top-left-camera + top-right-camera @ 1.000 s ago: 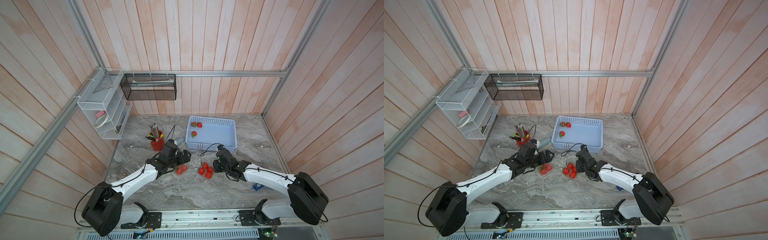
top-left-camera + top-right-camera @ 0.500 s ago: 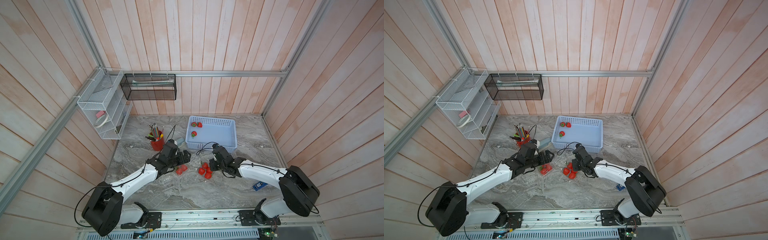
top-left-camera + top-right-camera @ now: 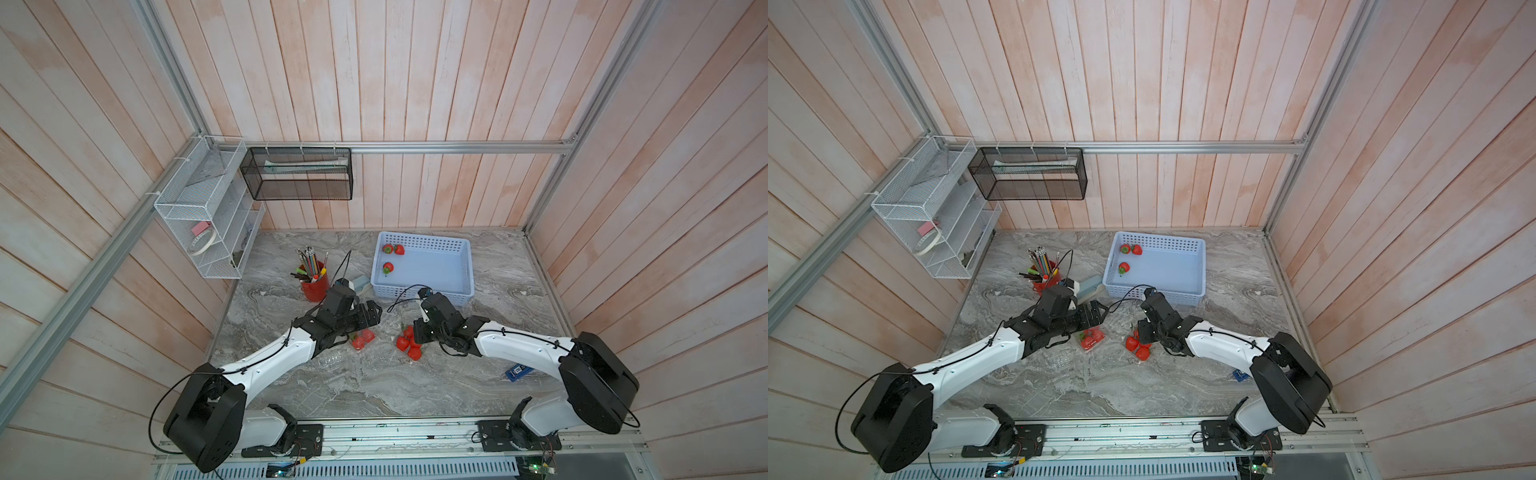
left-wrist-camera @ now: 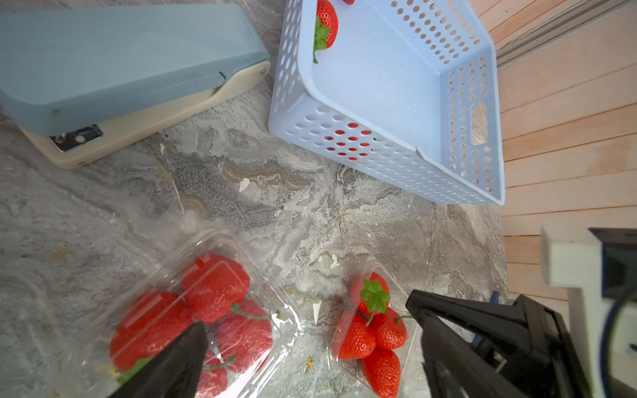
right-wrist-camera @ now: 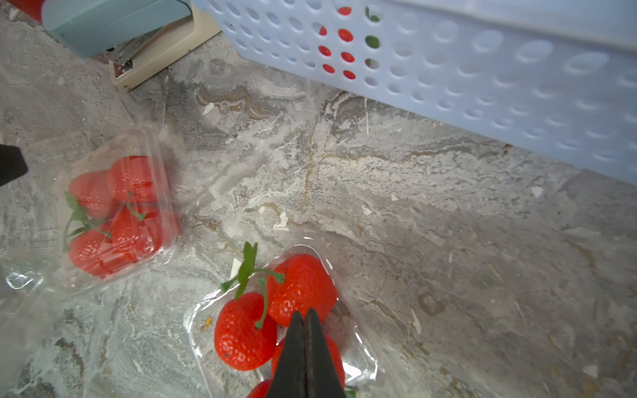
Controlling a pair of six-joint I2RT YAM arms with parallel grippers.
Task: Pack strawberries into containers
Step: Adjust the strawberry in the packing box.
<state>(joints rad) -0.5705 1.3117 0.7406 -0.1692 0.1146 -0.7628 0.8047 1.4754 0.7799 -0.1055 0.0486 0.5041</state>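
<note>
Right gripper [image 5: 305, 318], shifted toward 9 o'clock and now pinched shut, is hovering over the strawberries [image 5: 303, 286] in the container [image 5: 196, 320]; left gripper [image 4: 305, 313] is waiting wide; tamp lightly.

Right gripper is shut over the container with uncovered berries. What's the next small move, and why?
Probably raise the right gripper straight up. It is shut on nothing, tips over four strawberries in the open container; that one looks full, and lifting clears it for closing.
</note>
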